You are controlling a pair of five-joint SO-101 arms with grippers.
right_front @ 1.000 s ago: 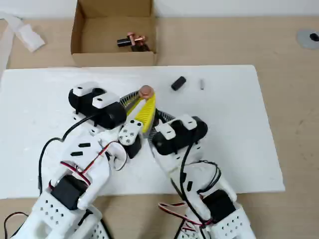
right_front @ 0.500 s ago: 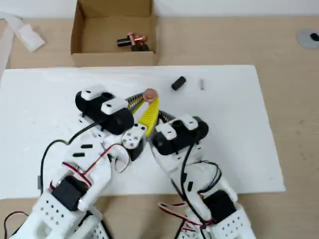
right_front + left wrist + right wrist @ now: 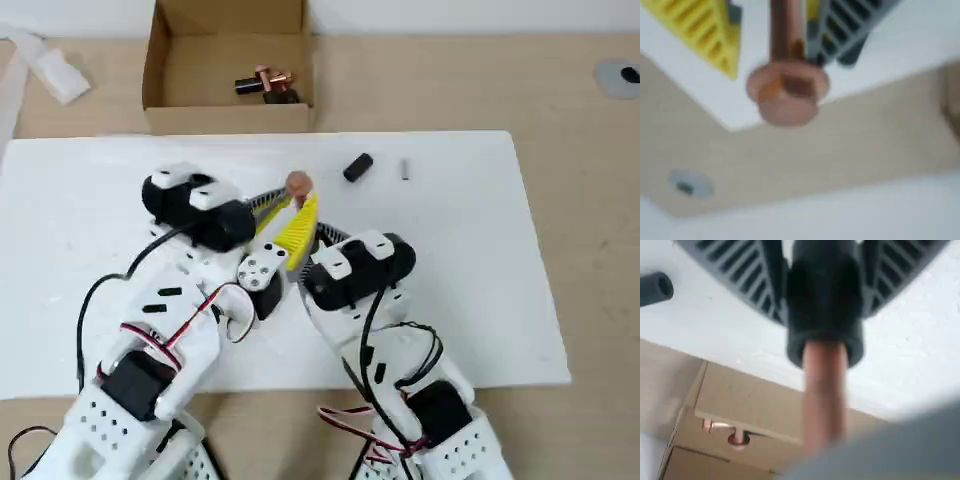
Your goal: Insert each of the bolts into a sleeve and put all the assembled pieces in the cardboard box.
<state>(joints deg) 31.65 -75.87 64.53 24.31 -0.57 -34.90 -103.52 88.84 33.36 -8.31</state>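
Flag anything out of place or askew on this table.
Nothing spilled or damaged. A crumpled white strip lies off the white mat, near the cardboard box. One loose sleeve lies on the mat with a small grey piece beside it, too small to identify.

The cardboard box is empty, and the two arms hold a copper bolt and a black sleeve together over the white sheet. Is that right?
Not quite. The cardboard box is not empty: the high view shows a copper and black piece lying inside it. The rest holds: the two arms hold a copper bolt and a black sleeve together over the white sheet.
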